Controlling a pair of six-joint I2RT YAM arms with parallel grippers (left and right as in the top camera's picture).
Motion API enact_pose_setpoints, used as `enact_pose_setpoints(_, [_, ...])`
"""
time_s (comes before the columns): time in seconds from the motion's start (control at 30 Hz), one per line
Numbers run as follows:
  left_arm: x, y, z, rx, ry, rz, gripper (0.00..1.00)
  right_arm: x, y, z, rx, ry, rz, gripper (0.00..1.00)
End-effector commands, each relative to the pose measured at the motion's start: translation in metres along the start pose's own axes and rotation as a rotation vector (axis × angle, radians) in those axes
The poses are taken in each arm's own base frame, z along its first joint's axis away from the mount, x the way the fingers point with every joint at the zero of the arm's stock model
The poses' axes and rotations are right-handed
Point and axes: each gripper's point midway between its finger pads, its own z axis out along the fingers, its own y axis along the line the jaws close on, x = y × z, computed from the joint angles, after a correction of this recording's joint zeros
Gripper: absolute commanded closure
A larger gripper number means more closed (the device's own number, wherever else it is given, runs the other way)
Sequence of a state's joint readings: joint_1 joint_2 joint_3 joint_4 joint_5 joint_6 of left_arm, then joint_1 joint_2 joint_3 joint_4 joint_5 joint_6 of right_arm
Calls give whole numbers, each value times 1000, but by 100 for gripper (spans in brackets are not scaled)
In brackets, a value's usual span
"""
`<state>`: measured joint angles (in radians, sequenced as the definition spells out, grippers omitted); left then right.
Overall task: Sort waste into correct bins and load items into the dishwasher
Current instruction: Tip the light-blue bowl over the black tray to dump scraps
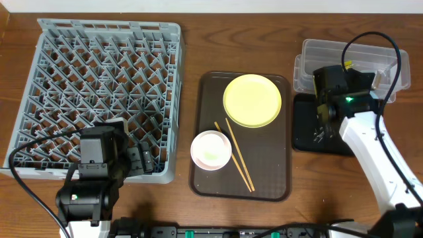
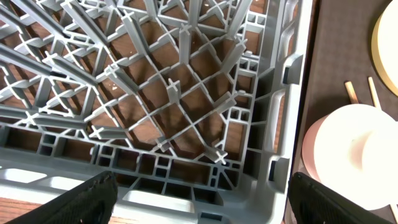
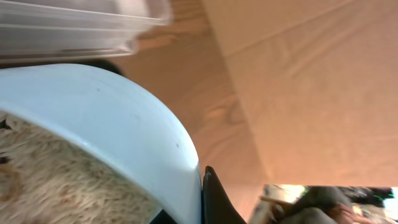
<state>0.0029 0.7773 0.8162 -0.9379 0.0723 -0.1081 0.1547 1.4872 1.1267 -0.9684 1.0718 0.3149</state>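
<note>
Your right gripper [image 1: 322,125] pinches the blue bowl [image 3: 124,124] by its rim over the black tray [image 1: 303,139]; a hasty tilt could spill rice [image 3: 56,171] beside that tray; your left gripper [image 2: 205,205] hangs spread.

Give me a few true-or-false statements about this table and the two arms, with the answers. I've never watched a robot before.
1. The yellow plate lies on the brown tray. True.
2. The chopsticks are in the rack. False: they lie on the brown tray, beside the white bowl.
3. The blue bowl by the right fingers holds rice-like crumbs. True.
4. The left fingers grip the white bowl. False: they are spread wide over a corner of the rack and hold nothing.
</note>
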Motion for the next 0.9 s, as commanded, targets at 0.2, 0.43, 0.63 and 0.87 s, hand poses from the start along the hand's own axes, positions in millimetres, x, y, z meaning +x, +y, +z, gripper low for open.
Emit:
enact_pose_setpoints(0.2, [-4,-4,-5,25,-8,-11,11,8,4,48,243,101,-259,99])
enact_pose_setpoints(0.43, [-4,-4,-5,25,-8,-11,11,17,25,65,318,141,-464,99])
enact_pose_setpoints(0.63, [-3,-4,-5,25,-8,-12,11,8,24,62,427,110,-590,99])
enact_pose_setpoints(0.87, [-2,-4,-5,24,-3,-12,11,-8,24,52,494,87,-734,99])
